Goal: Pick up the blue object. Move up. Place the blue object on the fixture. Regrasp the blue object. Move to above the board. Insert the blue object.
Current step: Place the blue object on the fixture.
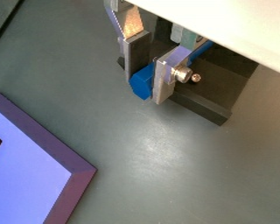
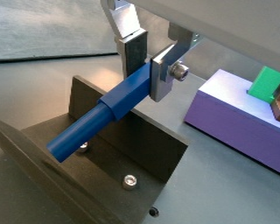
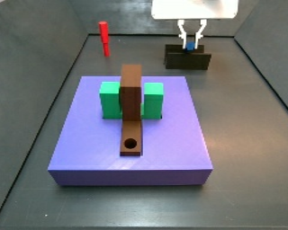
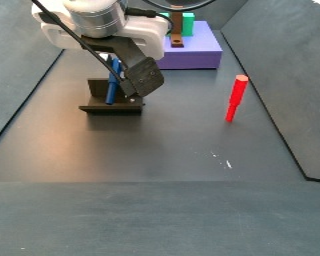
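The blue object is a slim blue stick with a six-sided end, and it leans tilted across the dark fixture. My gripper is shut on its six-sided upper end, which shows between the silver plates in a wrist view. In a side view the gripper hangs over the fixture at the back right. The board is a long brown bar with a round hole near its front end. It lies apart from the gripper, on the purple slab.
A large purple slab carries green blocks on both sides of the board. A red peg stands upright at the back left, seen also beside the fixture. Dark walls enclose the floor.
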Controlling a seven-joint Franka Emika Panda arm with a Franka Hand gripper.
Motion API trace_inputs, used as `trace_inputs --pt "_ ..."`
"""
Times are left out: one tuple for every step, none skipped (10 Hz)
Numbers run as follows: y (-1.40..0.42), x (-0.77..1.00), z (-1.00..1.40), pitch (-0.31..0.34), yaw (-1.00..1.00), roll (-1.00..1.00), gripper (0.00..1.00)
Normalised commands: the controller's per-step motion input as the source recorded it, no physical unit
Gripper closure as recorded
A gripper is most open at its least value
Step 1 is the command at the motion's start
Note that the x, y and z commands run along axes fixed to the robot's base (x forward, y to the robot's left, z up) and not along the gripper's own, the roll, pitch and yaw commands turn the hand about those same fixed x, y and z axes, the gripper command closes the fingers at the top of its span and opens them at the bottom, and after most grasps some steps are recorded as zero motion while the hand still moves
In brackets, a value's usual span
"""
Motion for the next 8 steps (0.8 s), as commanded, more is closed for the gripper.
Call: trace_inputs --pt "0.0 0.05 0.0 0.006 0.0 -0.28 1.0" --pt "0.0 0.04 0.0 0.0 0.0 -0.25 1.0" --pt "0.0 0.04 0.0 0.0 0.0 -0.33 1.0" --pt "0.0 0.04 0.0 0.0 0.0 -0.29 1.0" --pt "0.0 0.04 0.0 0.0 0.0 -0.22 1.0" --pt "0.0 0.03 -0.03 0.0 0.0 -0.12 1.0" --pt "0.0 0.01 -0.05 0.0 0.0 -0.11 1.0" --pt "0.04 0.0 -0.08 0.0 0.0 -0.13 1.0"
